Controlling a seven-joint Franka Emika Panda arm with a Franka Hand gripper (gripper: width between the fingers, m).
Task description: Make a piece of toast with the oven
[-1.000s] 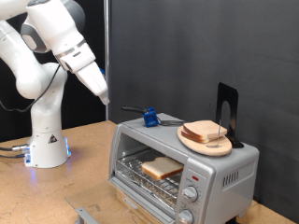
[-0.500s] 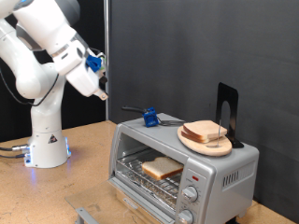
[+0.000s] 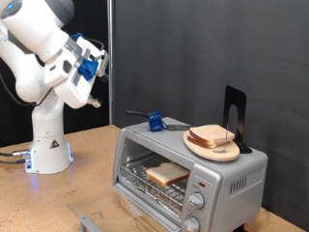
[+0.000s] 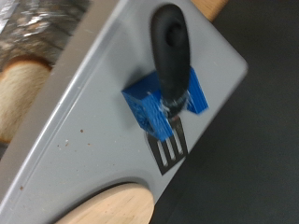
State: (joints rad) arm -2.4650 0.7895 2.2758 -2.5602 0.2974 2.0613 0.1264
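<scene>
The silver oven (image 3: 237, 179) stands at the exterior view's lower right. Its door looks open and folded down. One slice of toast (image 3: 166, 174) lies on the wire rack inside. Two knobs (image 3: 198, 201) and a small red light (image 3: 201, 182) are on its front panel. My gripper (image 3: 93, 99) is up at the exterior view's left, well away from the oven, with nothing seen in it. Its fingers do not show in the wrist view, which looks down on the oven's top (image 4: 84, 121).
A wooden plate (image 3: 198, 147) with stacked bread slices (image 3: 214, 135) sits on the oven top, beside a black stand (image 3: 235, 114). A black-handled slotted spatula in a blue holder (image 3: 154, 122) lies there too, and shows in the wrist view (image 4: 168, 37). The robot base (image 3: 48, 145) stands at the left.
My arm has pulled up a little, away from the oven, and the hand has turned. The toast and oven have not moved.
</scene>
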